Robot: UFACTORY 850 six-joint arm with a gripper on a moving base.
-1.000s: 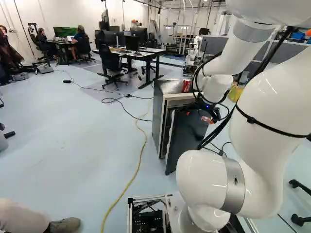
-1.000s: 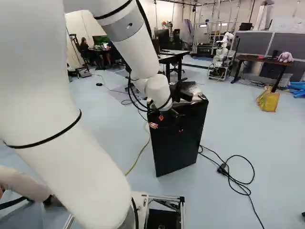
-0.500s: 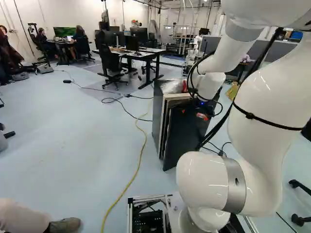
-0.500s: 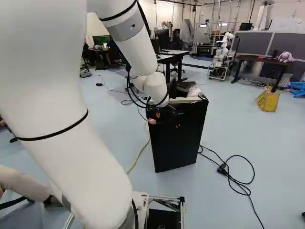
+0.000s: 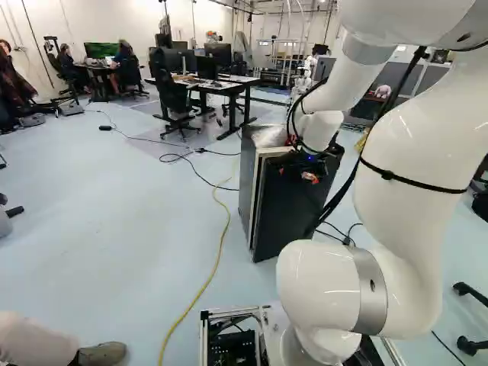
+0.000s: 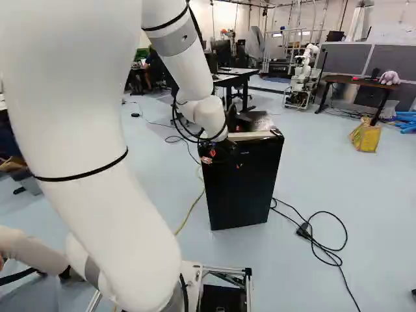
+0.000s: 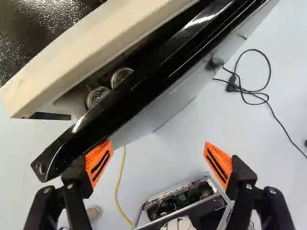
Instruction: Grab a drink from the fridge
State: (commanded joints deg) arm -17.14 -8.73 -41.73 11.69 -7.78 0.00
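Note:
The gripper [image 5: 309, 177] is at the upper front of the fridge [image 5: 247, 187], by its black door [image 6: 240, 192]. In the wrist view, the open gripper [image 7: 158, 163] has nothing between its fingers; one orange pad [image 7: 99, 162] is right at the door's outer face, and whether it touches cannot be told. The door [image 7: 125, 106] stands slightly ajar. Through the gap show the tops of two cans [image 7: 97, 96] [image 7: 121, 76], low inside. On the fridge top, a red can [image 5: 290, 140] is mostly hidden by the arm.
The fridge top is textured and glossy. A black cable [image 6: 320, 246] loops over the floor beside the fridge, and a yellow cable [image 5: 216, 263] runs on its other side. Farther back stand desks [image 5: 229, 85] and another robot [image 6: 301, 81].
The fridge door has swung inward, narrowing its gap, while my arm has shifted left in the left base view with the gripper at the door. The gripper has stayed open. The base has not moved.

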